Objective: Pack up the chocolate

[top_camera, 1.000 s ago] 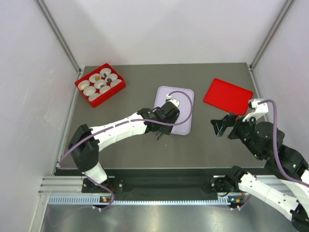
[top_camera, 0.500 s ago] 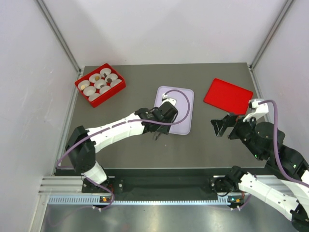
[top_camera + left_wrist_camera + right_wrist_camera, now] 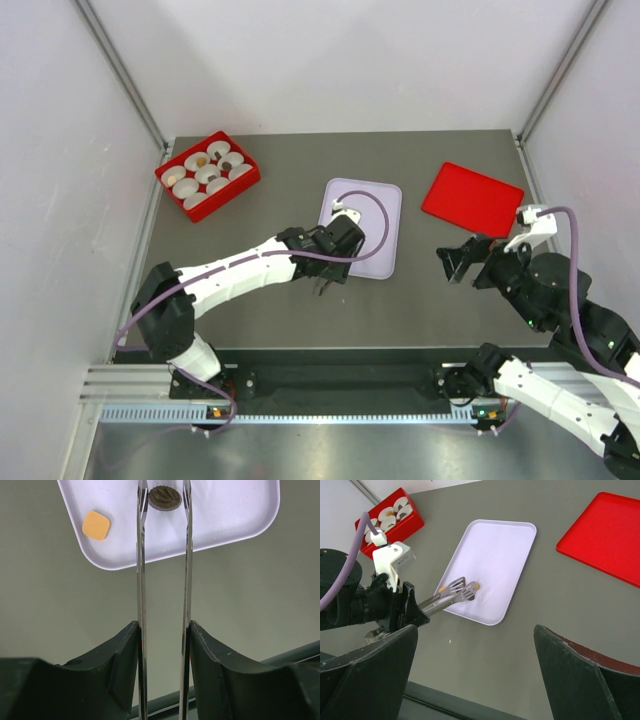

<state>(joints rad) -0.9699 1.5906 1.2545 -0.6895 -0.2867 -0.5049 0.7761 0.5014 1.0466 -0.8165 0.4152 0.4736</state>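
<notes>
My left gripper (image 3: 333,246) is shut on metal tongs (image 3: 142,555), over the near-left part of a lavender tray (image 3: 385,215). The tong tips are open around a dark brown ridged chocolate (image 3: 165,498) on the tray (image 3: 225,510). An orange caramel square (image 3: 96,525) lies on the tray left of the tips. In the right wrist view the tongs (image 3: 451,594) reach over the tray's near corner, with an orange piece (image 3: 477,585) beside them. My right gripper (image 3: 458,262) is open and empty, to the right of the tray.
A red box (image 3: 208,175) of white paper cups stands at the far left; a few cups hold small pieces. A flat red lid (image 3: 472,198) lies at the far right. Walls enclose the table on three sides.
My left gripper has drawn slightly left and toward the near edge, still shut on the tongs. The right arm has not moved.
</notes>
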